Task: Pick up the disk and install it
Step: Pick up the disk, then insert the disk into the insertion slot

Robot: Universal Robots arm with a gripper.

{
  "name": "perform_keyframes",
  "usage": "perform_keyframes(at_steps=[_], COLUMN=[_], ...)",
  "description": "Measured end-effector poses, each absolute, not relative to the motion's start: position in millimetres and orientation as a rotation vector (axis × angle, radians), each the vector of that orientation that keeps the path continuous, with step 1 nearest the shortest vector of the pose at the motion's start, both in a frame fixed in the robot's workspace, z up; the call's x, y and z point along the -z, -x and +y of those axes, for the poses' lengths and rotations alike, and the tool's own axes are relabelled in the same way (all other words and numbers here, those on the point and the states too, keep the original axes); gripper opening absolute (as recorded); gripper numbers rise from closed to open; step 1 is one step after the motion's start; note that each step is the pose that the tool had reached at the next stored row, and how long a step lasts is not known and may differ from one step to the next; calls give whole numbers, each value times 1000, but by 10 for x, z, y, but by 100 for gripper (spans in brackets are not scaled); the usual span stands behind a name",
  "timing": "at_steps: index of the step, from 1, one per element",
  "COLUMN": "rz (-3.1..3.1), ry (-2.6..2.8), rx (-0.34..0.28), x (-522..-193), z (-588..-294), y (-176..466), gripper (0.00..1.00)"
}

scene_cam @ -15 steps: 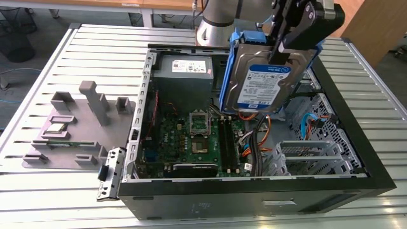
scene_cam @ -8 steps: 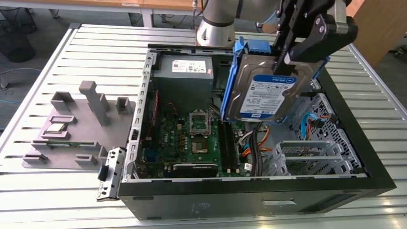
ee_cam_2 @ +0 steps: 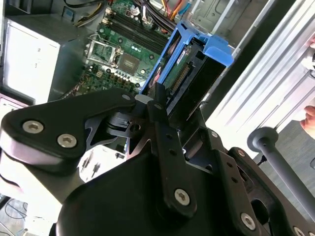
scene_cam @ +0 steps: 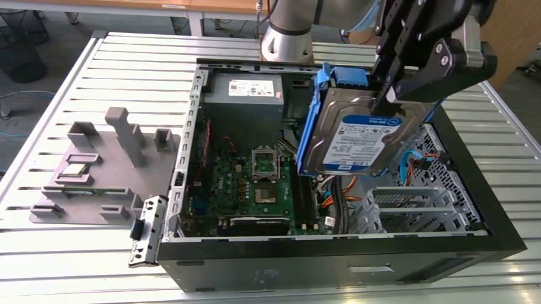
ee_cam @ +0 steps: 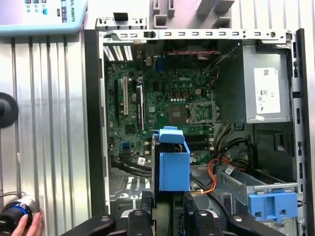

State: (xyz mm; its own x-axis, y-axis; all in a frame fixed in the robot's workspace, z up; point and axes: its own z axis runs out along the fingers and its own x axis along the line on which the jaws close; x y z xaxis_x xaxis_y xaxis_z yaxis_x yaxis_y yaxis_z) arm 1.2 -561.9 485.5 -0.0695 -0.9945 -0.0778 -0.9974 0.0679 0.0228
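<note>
Above the open computer case (scene_cam: 338,269), on the slatted metal surface (scene_cam: 127,69): the disk (scene_cam: 363,136) is held in the air on edge and tilted, its blue-and-white label turned toward the exterior view; blue side rails (scene_cam: 324,107) are clipped along its edges. The end effector (scene_cam: 391,95) reaches down from above and pinches the disk's upper part, its black fingers (scene_cam: 397,79) pressed on the two flat faces.

In the exterior view the disk sits over the case interior, between the motherboard (scene_cam: 253,183) and the metal drive cage (scene_cam: 414,202); the grey power supply (scene_cam: 245,95) with its white sticker lies at the far end of the case.

In the second wrist view the disk (ee_cam_2: 189,73) is seen from its connector end, a finger (ee_cam_2: 160,113) flat against it, the motherboard (ee_cam_2: 123,54) beyond.

In the first wrist view the disk (ee_cam: 170,167) shows end-on, blue rail uppermost, directly over the motherboard (ee_cam: 162,103); orange cables (ee_cam: 214,172) run just beside it; a separate blue bracket (ee_cam: 273,204) sits in the drive bay; the power supply (ee_cam: 263,88) fills one corner of the case.

Outside the case: a grey fixture (scene_cam: 101,164) at the exterior view's left, a small square chip (scene_cam: 75,170) resting on it; a metal bracket (scene_cam: 146,231) at the case's near corner; a pendant (ee_cam: 39,14) on the surface; a person's hand (ee_cam: 27,228) next to a blue-ringed knob (ee_cam: 11,219).
</note>
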Motion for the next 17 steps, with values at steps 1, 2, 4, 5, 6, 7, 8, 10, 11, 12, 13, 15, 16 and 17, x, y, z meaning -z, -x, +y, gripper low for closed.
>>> perform_keyframes(at_steps=[1,2,4,5,6,7,8,10,11,12,13,15,16,17], rz=[2265,2265,2266,2266,2266,2266,2268,2268,2269,2269,2269,2269,2269,2269], ry=[2114,2114,2114,2114,2115,2115,2116,2116,2116,2117,2117,2117,2117,2117], rx=[-108,-108,-109,-109,-110,-110,-113,-114,-115,-115,-115,-115,-115,-115], x=[-4854,-4853,-4850,-4849,-4847,-4845,-4840,-4838,-4838,-4837,-4836,-4833,-4831,-4829], z=[-5634,-5642,-5646,-5647,-5647,-5648,-5650,-5652,-5653,-5659,-5670,-5706,-5727,-5746], y=[-16,-27,-72,-99,-127,-156,-309,-371,-390,-409,-425,-455,-468,-481], gripper=[35,35,35,35,35,35,35,35,35,35,35,35,35,35])
